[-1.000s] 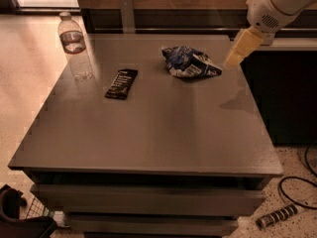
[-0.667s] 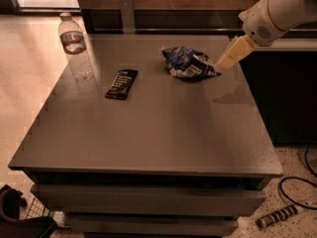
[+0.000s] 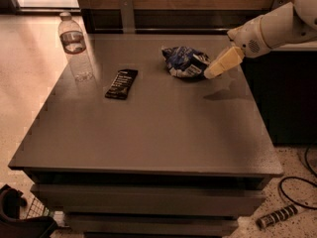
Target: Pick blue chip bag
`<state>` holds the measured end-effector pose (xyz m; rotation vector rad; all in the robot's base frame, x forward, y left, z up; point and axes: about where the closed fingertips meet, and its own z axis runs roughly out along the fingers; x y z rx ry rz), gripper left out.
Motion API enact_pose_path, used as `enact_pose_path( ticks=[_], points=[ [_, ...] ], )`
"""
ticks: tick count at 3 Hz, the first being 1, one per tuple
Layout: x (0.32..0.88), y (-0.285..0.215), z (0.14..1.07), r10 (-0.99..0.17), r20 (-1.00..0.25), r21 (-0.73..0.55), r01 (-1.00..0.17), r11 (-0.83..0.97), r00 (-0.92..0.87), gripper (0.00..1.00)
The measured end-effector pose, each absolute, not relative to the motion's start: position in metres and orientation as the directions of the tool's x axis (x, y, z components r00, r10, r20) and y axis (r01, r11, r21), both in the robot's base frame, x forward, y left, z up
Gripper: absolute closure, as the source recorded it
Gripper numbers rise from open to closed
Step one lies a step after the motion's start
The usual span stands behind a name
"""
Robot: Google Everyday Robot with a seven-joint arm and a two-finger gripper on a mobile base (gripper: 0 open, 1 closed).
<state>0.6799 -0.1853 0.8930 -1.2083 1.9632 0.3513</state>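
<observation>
The blue chip bag (image 3: 184,62) lies on the worktop (image 3: 158,133), near the back, just right of centre, not yet lifted. The end effector (image 3: 212,72) sits low at the bag's right edge, apparently touching it. I cannot tell how open it is or whether it grips anything, so grasp and lift seem still to do.

blue chip bag (image 3: 184,62) dark blue, white patches | jaws cream, at bag's right

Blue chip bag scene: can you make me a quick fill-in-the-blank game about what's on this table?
The claw sits at the ____ end of the blue chip bag, as the camera sees it.
The water bottle stands ____ on the table.
The flat bar wrapper between bottle and bag is ____ in colour.
Missing words: right; upright; black.
</observation>
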Motion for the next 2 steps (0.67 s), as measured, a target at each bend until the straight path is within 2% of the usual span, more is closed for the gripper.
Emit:
enact_pose_path(
  ticks=[2],
  points=[
    [0.7,-0.173,0.865,-0.61,-0.746,-0.113,-0.852,0.511,-0.267,0.0]
  ],
)
